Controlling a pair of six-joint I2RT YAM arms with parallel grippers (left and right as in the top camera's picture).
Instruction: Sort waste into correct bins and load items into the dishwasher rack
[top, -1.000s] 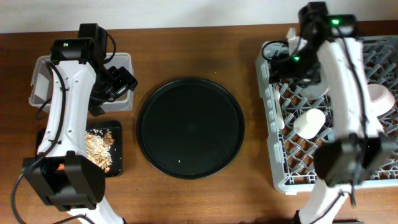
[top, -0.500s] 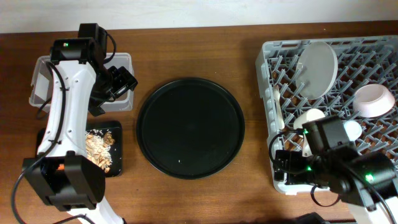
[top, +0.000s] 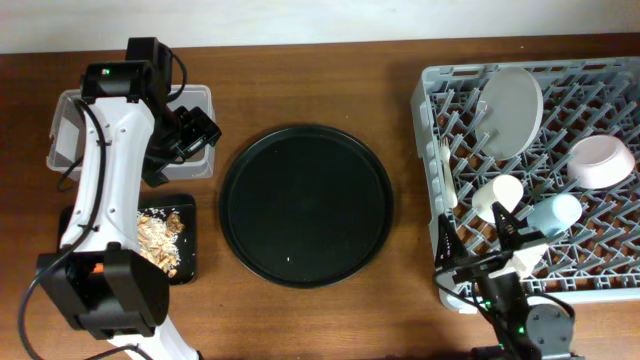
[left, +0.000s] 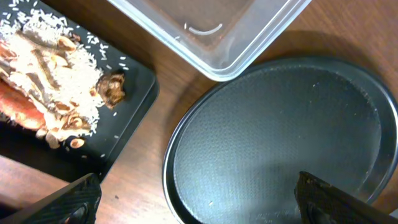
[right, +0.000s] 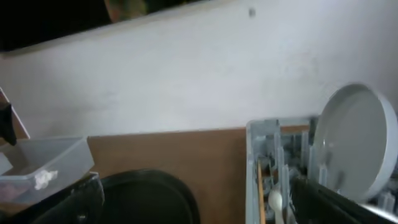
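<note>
Filling the tabletop's (top: 400, 80) right side, the dishwasher rack (top: 600, 85) holds plate (top: 510, 108), bowl (top: 600, 160), white cup (top: 497, 197), blue cup (top: 555, 212) and fork (top: 447, 175). The right gripper (top: 478, 235) has withdrawn from its far corner to the near edge, jaws wide open, empty. The left gripper (top: 190, 138) stays at the clear tub (top: 195, 100), jaws open.
</note>
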